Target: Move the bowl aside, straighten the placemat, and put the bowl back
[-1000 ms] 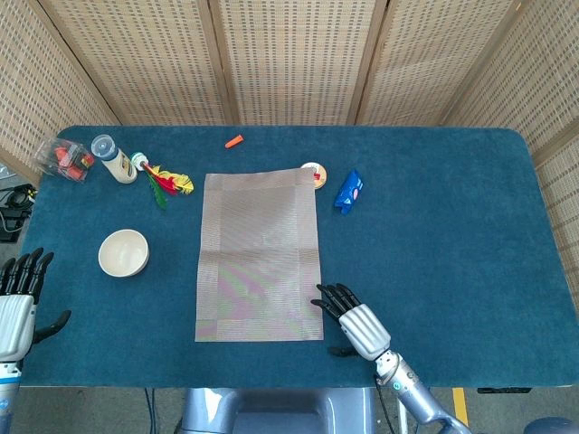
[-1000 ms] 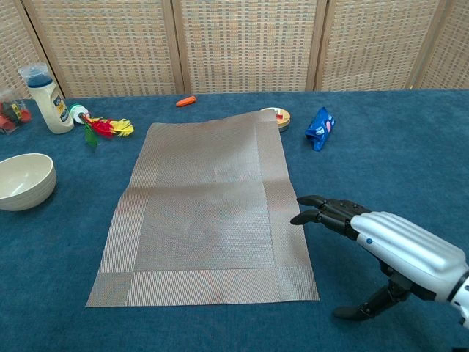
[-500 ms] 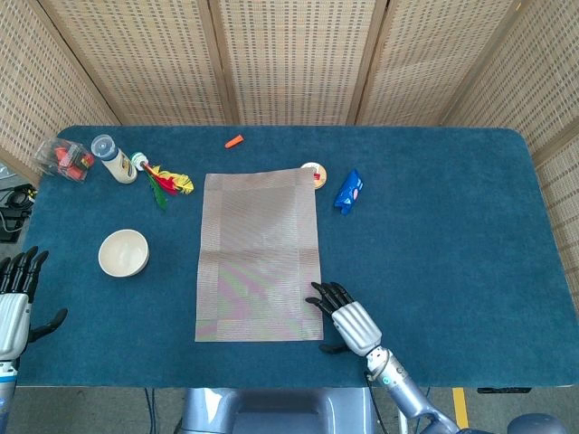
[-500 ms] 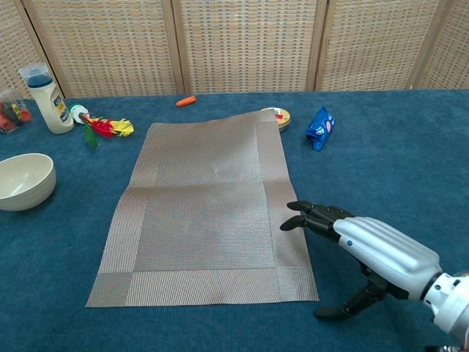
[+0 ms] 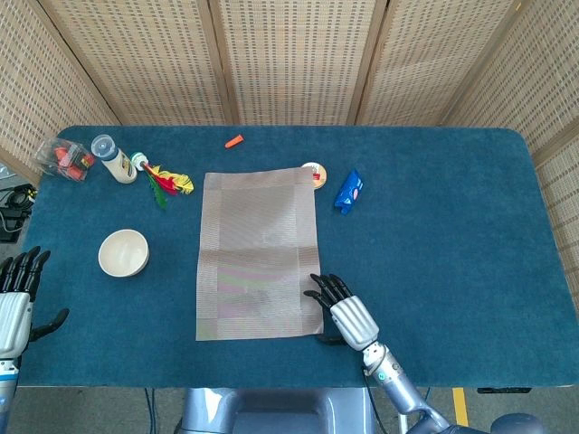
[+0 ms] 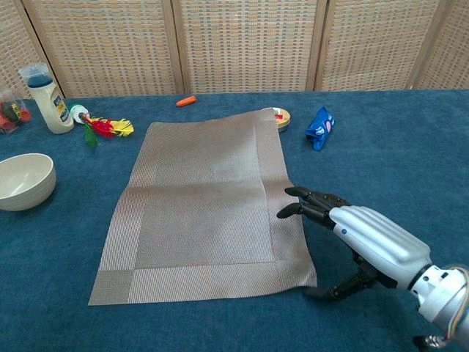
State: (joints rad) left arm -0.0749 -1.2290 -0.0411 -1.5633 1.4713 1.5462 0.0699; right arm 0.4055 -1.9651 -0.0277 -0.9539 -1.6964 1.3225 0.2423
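Right robot hand (image 6: pixel 350 233) fingertips on placemat (image 6: pixel 201 209); no writing legible.

Cream bowl (image 5: pixel 123 252), grey woven-striped placemat (image 5: pixel 258 253)

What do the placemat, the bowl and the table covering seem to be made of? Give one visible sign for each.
Placemat: probably woven vinyl or similar fibre; fine ribbed weave, faint sheen, darker border bands.
Bowl: looks like glazed ceramic or melamine; smooth, cream, slightly glossy.
Table covering: seemingly blue carpet-like fabric; matte, fuzzy nap.
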